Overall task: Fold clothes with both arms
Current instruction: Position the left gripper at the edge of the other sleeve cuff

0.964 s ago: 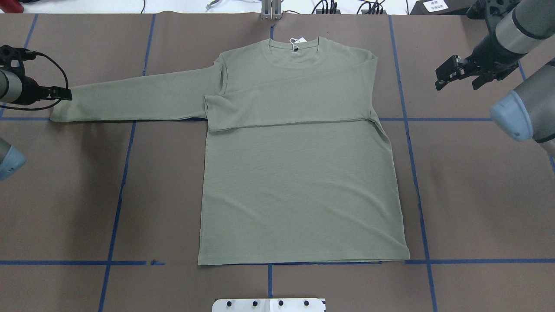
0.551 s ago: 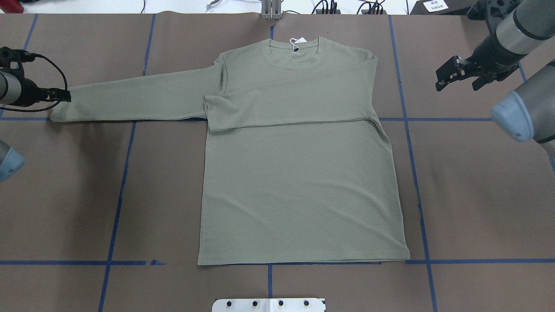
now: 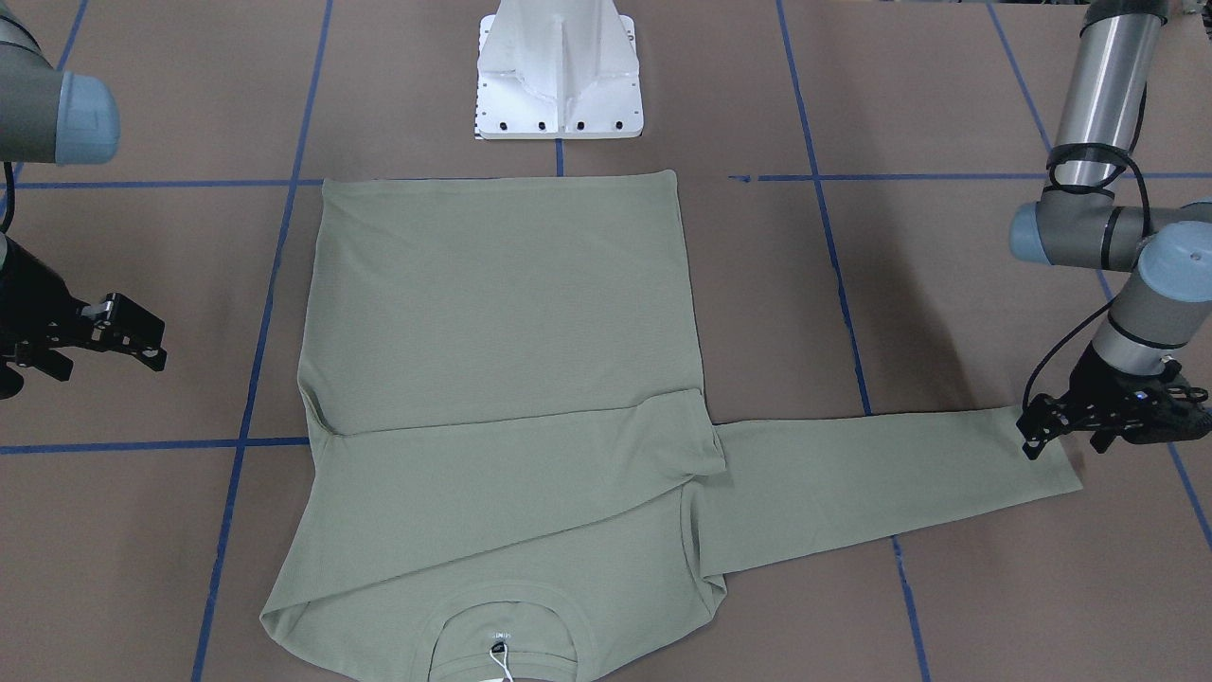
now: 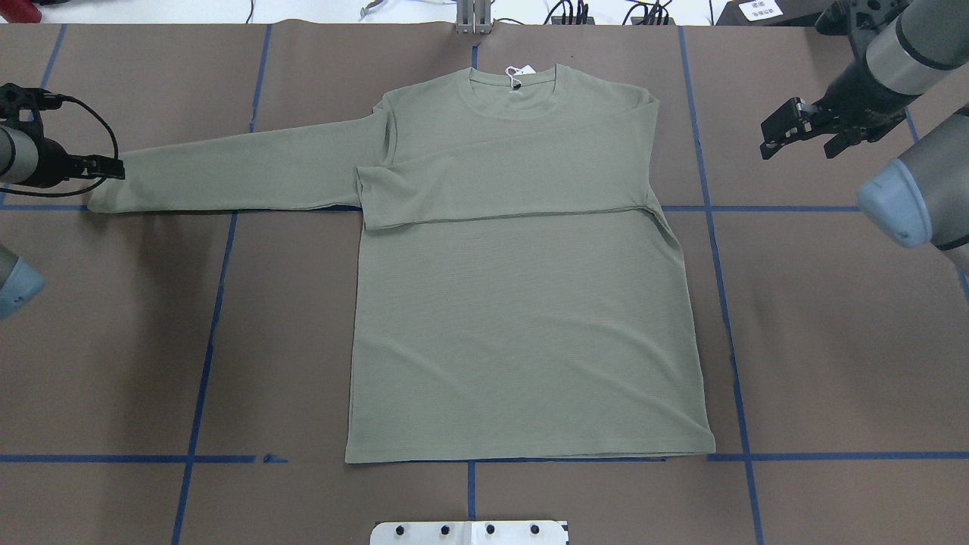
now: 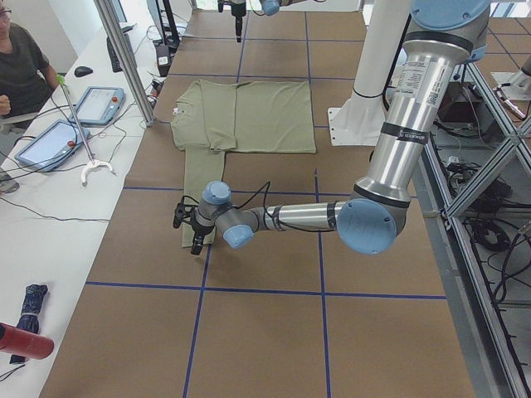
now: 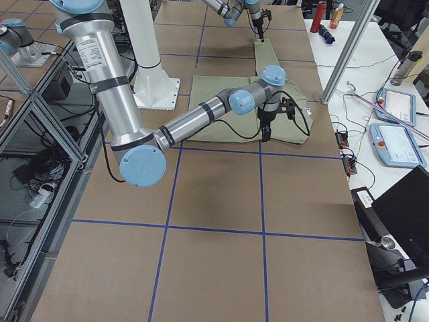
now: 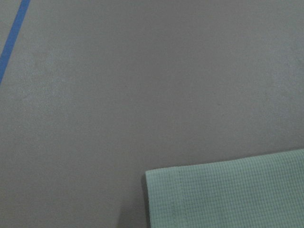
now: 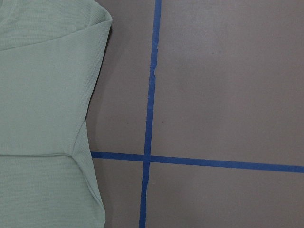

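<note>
We see bright, even light from above in all the fixed views, with no hard glare on the brown table [image 4: 833, 341]. Shadows are soft. In the overhead view a broad dim patch lies on the table below the left arm [image 4: 23, 155], and a thin dark line edges the shirt [image 4: 522, 333]. In the front view the white base [image 3: 559, 66] looks almost washed out. The left wrist view is dimmer, soft and grainy, while the right wrist view is sharper, showing the knit's weave.
</note>
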Robot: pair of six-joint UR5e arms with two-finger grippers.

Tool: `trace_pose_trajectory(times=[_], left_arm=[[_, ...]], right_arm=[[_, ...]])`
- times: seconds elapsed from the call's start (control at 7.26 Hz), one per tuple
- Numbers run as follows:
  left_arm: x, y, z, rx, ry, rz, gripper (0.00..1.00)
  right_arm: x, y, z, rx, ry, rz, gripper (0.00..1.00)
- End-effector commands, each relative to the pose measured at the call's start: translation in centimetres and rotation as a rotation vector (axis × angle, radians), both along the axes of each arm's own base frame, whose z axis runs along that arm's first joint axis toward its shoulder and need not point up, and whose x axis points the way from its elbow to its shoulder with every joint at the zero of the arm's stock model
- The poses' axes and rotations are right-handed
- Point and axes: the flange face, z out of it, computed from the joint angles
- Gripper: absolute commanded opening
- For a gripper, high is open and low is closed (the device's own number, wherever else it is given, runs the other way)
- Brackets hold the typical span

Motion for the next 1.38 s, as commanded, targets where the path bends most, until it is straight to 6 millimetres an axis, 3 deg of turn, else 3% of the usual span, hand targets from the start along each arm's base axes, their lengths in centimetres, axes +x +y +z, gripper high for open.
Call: trace_pose_trajectory(times=[0.0,1.24], left_arm=[[0.81,0.32,-0.05,0.001,0.001,0.013,0.98],[0.76,0.55,0.12,-0.023,0.017,-0.003,0.91]], right_arm=[[0.07,-0.06,-0.09,0.001,-0.001,0.002,1.0],[0.67,-0.26,-0.36,-0.008,-0.023,0.002,1.0]])
